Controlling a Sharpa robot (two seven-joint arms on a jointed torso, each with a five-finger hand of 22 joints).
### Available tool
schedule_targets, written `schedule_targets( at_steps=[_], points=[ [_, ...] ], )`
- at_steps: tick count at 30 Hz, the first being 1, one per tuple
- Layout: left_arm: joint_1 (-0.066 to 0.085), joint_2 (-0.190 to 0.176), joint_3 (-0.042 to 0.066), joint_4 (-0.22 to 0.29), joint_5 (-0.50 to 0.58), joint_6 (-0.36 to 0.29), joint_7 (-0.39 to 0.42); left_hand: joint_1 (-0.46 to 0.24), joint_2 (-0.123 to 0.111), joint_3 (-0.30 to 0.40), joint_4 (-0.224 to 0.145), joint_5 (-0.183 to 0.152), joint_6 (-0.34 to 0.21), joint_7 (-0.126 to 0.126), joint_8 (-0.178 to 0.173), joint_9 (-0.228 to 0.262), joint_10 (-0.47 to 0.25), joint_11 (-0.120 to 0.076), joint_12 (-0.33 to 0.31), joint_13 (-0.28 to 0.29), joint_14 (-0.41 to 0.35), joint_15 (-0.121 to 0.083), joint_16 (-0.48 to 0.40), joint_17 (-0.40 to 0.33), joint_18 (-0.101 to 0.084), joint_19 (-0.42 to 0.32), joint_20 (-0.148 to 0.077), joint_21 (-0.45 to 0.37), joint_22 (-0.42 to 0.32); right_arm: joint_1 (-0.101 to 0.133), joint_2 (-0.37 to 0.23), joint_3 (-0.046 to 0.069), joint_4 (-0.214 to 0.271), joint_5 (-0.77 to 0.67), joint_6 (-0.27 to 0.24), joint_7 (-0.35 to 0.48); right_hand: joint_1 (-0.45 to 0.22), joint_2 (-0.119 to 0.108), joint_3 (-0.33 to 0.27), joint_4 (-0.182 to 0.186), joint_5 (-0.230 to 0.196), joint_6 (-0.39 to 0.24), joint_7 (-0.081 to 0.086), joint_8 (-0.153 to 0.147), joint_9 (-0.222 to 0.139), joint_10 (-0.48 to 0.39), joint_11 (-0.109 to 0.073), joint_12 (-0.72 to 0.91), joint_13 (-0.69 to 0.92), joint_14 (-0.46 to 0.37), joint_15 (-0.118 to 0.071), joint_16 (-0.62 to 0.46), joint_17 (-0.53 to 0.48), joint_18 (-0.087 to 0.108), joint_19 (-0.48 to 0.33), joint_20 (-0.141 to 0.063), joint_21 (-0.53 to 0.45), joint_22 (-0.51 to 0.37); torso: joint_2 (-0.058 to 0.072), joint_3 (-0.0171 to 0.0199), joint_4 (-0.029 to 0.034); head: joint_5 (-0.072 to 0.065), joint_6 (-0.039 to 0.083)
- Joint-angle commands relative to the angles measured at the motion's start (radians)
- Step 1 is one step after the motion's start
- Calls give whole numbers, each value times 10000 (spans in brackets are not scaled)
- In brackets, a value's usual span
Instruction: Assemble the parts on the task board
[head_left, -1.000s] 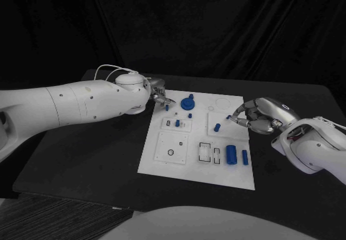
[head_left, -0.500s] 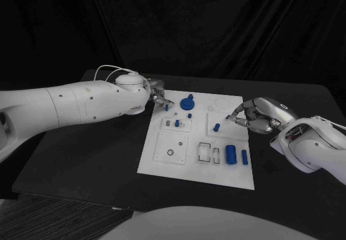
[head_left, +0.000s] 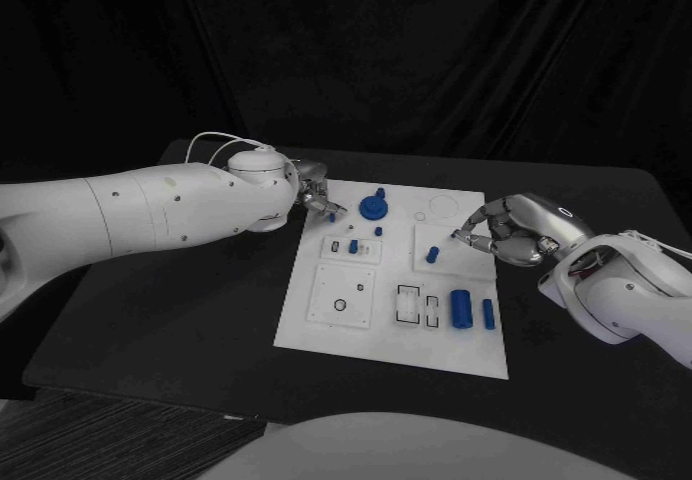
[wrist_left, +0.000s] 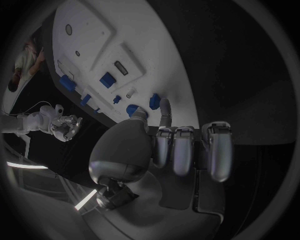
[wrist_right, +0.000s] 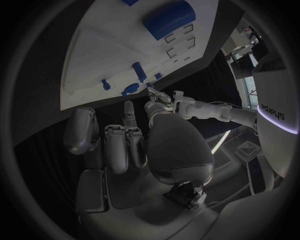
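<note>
Left hand (head_left: 315, 196) at the far left corner of the task board (head_left: 361, 330), fingers shut beside a small blue peg (head_left: 335, 212); left wrist view shows the peg (wrist_left: 132, 110) standing by a fingertip, just inside the board edge. Right hand (head_left: 508, 232) at the board's right edge, fingers curled in; a fingertip lies close to the raised white block by the short blue pin (head_left: 433, 256). Cannot tell whether it grips anything.

Step in hand, as judged: moving the empty left hand beside the peg. To seat the peg well: keep the peg upright, line it over the hole before lowering, press straight down, release only once seated. Avoid the round blue knob (head_left: 375, 207) just beside the left hand.

Large blue cylinder (head_left: 462, 308) and slim blue bar (head_left: 489, 314) lie at the board's near right, not yet handled.

Hard to make out: which hole suits the peg; the peg's lower end hidden by fingers; contact of right fingertips with board unclear. Counter (head_left: 173, 320) black, board edges clear against it
</note>
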Motion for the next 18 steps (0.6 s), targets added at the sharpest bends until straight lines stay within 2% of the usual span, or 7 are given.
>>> schedule_targets(
  at_steps=[1,4,8,11,13,15,18],
  points=[
    [44,-139,13,178,-22,150,-49,-70,-37,-371,46,359,-463,34,-145,300,1004,83,-6,2583,1082,110,139,2663,-128,616,86,-172,2323,-21,-8,6,1,-21,18,-150,165,13,-43,-53,227,36,-46,174,142,1059,-47,166,2640,840,-68,86,1919,111,38,-34,148,1708,4,-7,0,-54,2],
    [202,-309,14,358,104,284,-106,12,-47,-374,38,607,-681,85,-159,417,1004,127,-6,2583,1082,149,139,2663,-126,613,130,-182,2321,-21,-7,6,2,-21,14,-164,165,13,-43,-53,227,36,-46,174,142,1059,-47,166,2640,840,-68,86,1919,111,38,-34,148,1708,3,-3,0,-69,2],
    [585,-508,16,566,1004,713,-213,373,-63,-293,-27,988,-1109,187,-237,556,1004,217,-6,2583,1082,227,139,2663,-116,593,200,-227,2309,-20,-22,6,19,-21,1,-191,173,3,-38,-38,236,32,-42,172,140,1059,-43,166,2640,839,-64,85,1919,112,33,-34,139,1706,1,-4,3,-128,2],
    [965,-529,17,589,1678,1346,-244,844,-51,-114,-182,1878,-1505,282,-307,655,1004,299,-6,2583,1082,294,139,2663,-99,554,264,-308,2286,-19,-15,6,29,-21,3,-218,173,3,-38,-38,236,32,-42,172,140,1059,-43,166,2640,839,-64,85,1919,112,33,-34,139,1706,1,-5,2,-149,2],
    [1150,-483,18,535,1880,1854,-253,1202,-58,78,-354,2387,-1830,355,-371,693,1004,358,-6,2583,1082,348,139,2663,-88,525,308,-362,2271,-19,-9,6,37,-21,-3,-228,173,-2,-39,-36,236,31,-40,172,140,1059,-42,166,2640,839,-64,86,1921,112,32,-34,136,1705,-1,-7,-4,-144,2],
    [1397,-332,18,335,2203,2682,-303,1500,-29,325,-454,2286,-2171,444,-451,672,1004,421,-6,2583,1082,409,139,2663,-78,494,370,-413,2257,-18,6,6,52,-21,-6,-242,173,-2,-39,-36,236,31,-40,172,140,1059,-42,166,2640,839,-64,86,1921,112,32,-34,136,1705,-16,0,-17,-136,2],
    [1628,-58,19,-52,2824,3476,-437,1522,-31,510,-344,1819,-2284,527,-516,464,1004,513,-6,2583,1082,497,139,2663,-73,473,446,-437,2250,-17,27,6,72,-21,-5,-257,171,-7,-41,-33,236,32,-39,172,139,1059,-41,166,2640,844,-63,100,1939,108,39,-34,156,1710,-10,6,-50,-109,2]
  ],
)
